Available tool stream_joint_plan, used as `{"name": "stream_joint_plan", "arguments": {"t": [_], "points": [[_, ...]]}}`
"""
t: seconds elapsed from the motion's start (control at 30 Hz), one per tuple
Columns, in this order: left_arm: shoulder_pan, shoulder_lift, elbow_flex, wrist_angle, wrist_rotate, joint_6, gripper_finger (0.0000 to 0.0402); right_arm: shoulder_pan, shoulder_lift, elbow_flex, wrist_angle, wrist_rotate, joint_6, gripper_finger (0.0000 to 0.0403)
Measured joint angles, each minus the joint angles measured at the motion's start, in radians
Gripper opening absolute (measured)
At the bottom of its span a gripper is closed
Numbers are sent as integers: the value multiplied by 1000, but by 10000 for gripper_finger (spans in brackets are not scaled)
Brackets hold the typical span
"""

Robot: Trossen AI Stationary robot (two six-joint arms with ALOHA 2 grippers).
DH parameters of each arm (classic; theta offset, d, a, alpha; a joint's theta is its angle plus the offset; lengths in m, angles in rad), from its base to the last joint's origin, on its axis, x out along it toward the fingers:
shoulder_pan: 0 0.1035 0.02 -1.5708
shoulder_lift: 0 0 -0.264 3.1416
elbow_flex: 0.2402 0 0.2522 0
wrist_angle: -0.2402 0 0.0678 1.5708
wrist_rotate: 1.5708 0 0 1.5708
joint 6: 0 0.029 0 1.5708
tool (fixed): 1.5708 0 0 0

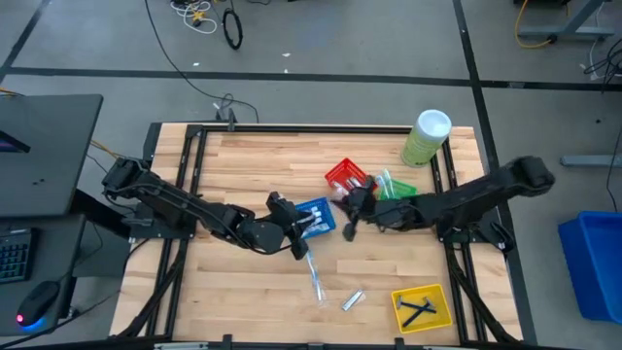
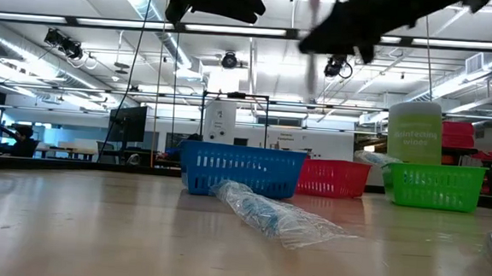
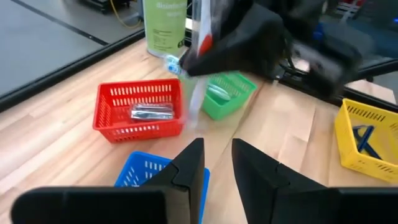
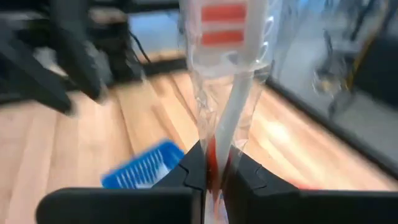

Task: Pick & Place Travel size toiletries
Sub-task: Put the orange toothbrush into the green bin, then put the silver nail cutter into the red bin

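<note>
The right arm reaches in from the desk's (image 1: 253, 156) right side, its pincer (image 1: 350, 222) raised above the wood between the red basket (image 1: 345, 176) and the blue basket (image 1: 316, 216), clenched on a wrapped toothbrush (image 4: 233, 81) with red stripes that stands up between the fingers. The left arm stretches high from the left, its pincer (image 1: 292, 228) released, fingers apart, hanging over the near edge of the blue basket. On the desk in front of that basket lies another wrapped toothbrush (image 1: 316, 277) with a pale blue handle, and just right of it a small silver tube (image 1: 352, 299). The red basket holds a silver packet (image 3: 151, 112); the green basket (image 1: 394, 187) beside it holds a pale wrapped item that is too blurred to name. A yellow basket (image 1: 422, 307) near the front right corner holds dark razors (image 1: 418, 309). A pale-green canister (image 1: 426, 138) with a white lid stands at the far right corner.
</note>
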Motion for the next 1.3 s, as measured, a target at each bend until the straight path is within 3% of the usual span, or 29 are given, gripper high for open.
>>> {"name": "stream_joint_plan", "arguments": {"t": [0.27,0.43,0.8,1.3], "points": [[0,0,0,0,-21,-24,87,-17,-260,0,-748,-11,437,34],[1,0,0,2,-30,-24,83,-18,-304,0,-999,-97,576,34],[1,0,0,7,-29,-30,82,-45,-288,-139,-967,-104,596,41],[2,0,0,7,-31,-28,82,-89,-288,-189,-870,-116,573,145]]}}
